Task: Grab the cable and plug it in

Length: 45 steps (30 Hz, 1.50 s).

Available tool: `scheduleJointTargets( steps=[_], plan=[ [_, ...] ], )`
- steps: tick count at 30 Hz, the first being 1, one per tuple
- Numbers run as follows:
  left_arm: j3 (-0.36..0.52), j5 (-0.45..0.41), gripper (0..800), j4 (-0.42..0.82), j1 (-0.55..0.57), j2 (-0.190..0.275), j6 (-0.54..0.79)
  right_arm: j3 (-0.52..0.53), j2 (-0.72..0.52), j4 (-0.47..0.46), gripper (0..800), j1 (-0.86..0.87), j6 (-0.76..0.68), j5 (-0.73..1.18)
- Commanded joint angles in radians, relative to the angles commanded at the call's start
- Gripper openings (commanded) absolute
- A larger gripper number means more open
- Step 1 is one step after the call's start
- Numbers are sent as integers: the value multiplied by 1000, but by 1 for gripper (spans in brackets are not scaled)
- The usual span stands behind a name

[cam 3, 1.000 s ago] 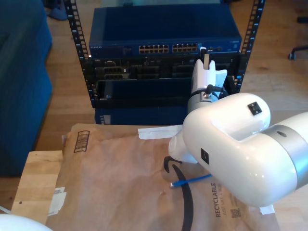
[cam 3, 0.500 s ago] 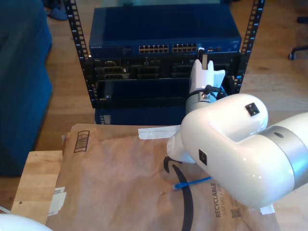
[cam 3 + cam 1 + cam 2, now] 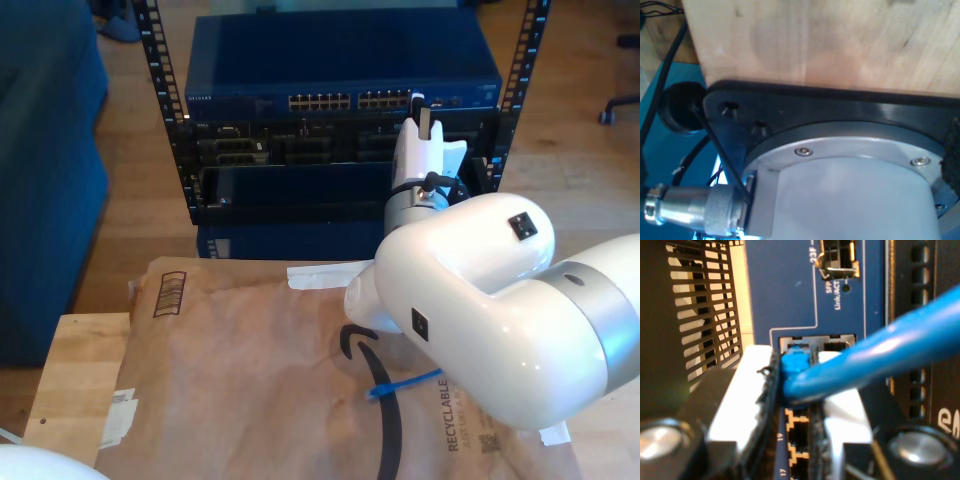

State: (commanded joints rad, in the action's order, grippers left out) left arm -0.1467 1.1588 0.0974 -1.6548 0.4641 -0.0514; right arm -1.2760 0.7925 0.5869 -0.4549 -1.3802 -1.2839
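Second wrist view carries the risk: my second tool is clamped on the cable, whose blue plug end sits at the mouth of a port on the blue switch, and I cannot tell whether it is seated. The cable runs off toward 3 o'clock, so its sideways pull could cock the plug in the pads and jam it on the port edge. A slightly skewed push could also catch the neighbouring port. Letting go too soon may let it spring back out.

From the exterior view, going from 9 o'clock across, I see the brown paper worktop, a loose blue stretch of cable on it, then the white arm reaching to the rack at 12 o'clock; the port contact itself is too small to judge there. My first wrist view shows an arm base under a wooden board, so I cannot tell my first tool's state
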Motion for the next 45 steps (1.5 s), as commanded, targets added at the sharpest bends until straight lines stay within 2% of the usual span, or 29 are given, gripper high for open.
scheduleJointTargets(
  steps=[16,17,18,19,22,25,38,42,45],
  plan=[
    [2,0,800,0,0,0,0,-17,11,0,13,21,0,2],
    [0,0,800,0,0,0,0,-12,9,0,63,20,0,0],
    [2,0,800,0,0,0,0,-6,6,-5,162,18,0,0],
    [2,0,800,0,0,0,0,6,5,-6,222,17,0,-2],
    [0,0,800,0,0,0,0,61,-26,-14,357,3,0,-3],
    [0,0,800,0,0,0,0,132,-78,-8,456,-11,0,-5],
    [2,0,800,0,0,0,0,474,-362,-21,472,2,15,44],
    [2,0,800,0,0,0,0,545,-468,-114,475,83,61,160],
    [2,0,800,0,0,0,0,559,-528,-227,475,157,61,282]
  ],
)
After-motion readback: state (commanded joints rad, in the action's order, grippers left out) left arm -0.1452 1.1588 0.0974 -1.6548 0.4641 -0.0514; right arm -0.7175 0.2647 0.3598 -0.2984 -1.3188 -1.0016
